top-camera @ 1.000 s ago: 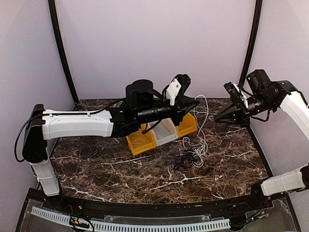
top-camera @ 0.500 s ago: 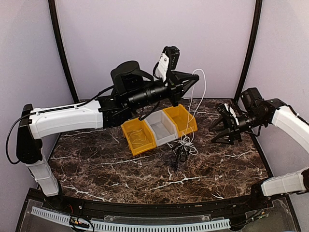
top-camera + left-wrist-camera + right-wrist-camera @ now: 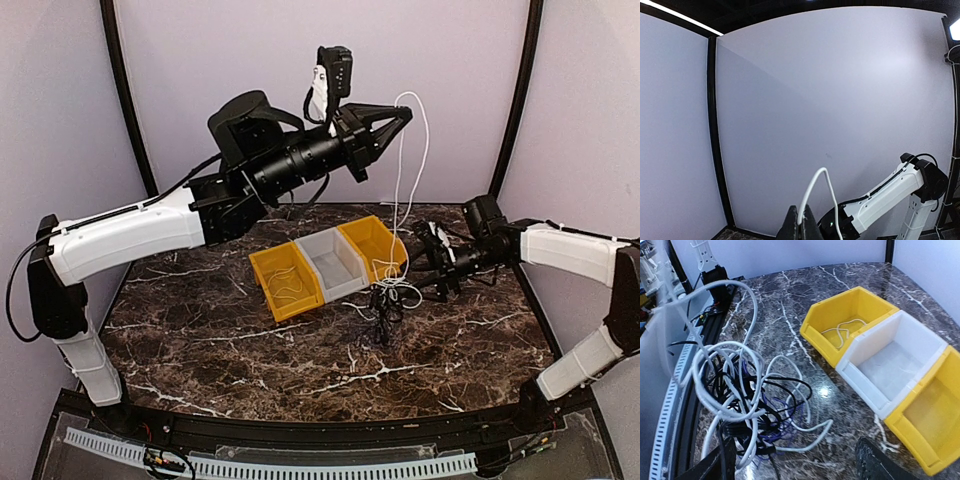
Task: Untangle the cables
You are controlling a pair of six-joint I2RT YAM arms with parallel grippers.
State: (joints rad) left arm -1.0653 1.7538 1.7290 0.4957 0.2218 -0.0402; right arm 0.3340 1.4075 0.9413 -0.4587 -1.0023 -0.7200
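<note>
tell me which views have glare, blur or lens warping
Left wrist view: strong wide-angle warping, the black post bows, and a light strip burns out on top. Right wrist view: a glare spot on the marble table, and the white cable has its leftmost strand smeared. Top view: evenly lit, sharp.

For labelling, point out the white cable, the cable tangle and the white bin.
white cable [image 3: 822,170], left wrist view, loop top.
cable tangle [image 3: 742,407], right wrist view, knotted middle.
white bin [image 3: 333,262], top external view, bare floor.
</note>
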